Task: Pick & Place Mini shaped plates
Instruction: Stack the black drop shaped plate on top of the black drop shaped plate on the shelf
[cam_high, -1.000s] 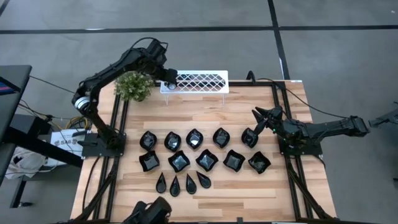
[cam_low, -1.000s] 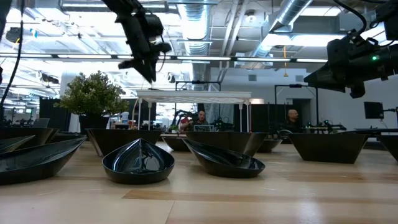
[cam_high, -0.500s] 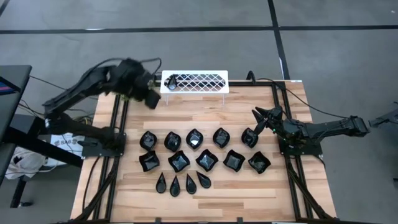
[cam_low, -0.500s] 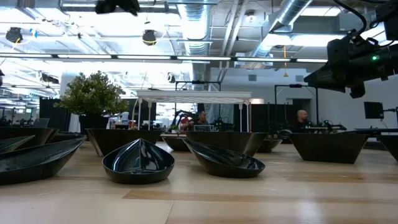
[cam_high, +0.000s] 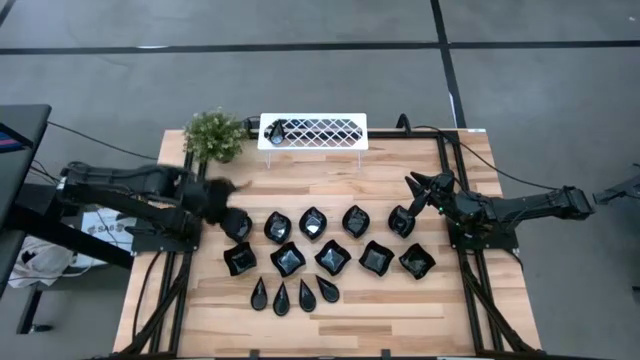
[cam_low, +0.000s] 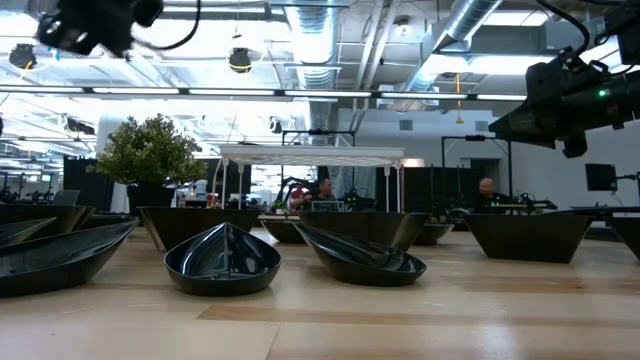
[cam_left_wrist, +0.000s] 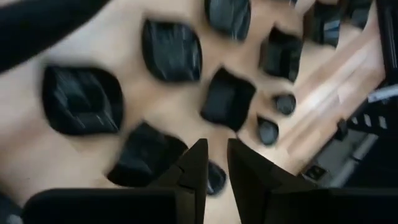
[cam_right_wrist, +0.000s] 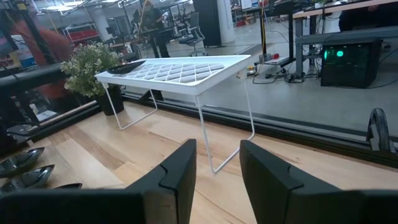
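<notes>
We see the small glossy black mini shaped plates (cam_high: 330, 250) laid out on the pale wooden table (cam_high: 400, 310) in three rows: rounded leaf-like bowls farthest from the near edge, wavy-edged squares (cam_high: 332, 257) in the middle, slim teardrops (cam_high: 281, 297) nearest it. In the high view the teardrops' long axes run roughly front to back, their narrow tips pointing toward the white lattice-patterned rack (cam_high: 313, 132) at the far edge.

One black dish (cam_high: 277, 128) lies on the rack's left end, beside the small green potted plant (cam_high: 215, 136). A second ago the left gripper (cam_high: 218, 197) was at that end of the rack; since then the arm has swung away, and it now hangs blurred over the left end of the bowl row. Its wrist view looks down on the dishes (cam_left_wrist: 170, 51), and its two dark fingers (cam_left_wrist: 194, 167) stand close together with only a narrow gap and nothing between them.

The right gripper (cam_high: 420, 188) has not moved. It waits by the right end of the bowl row, its jaws parted and empty.
</notes>
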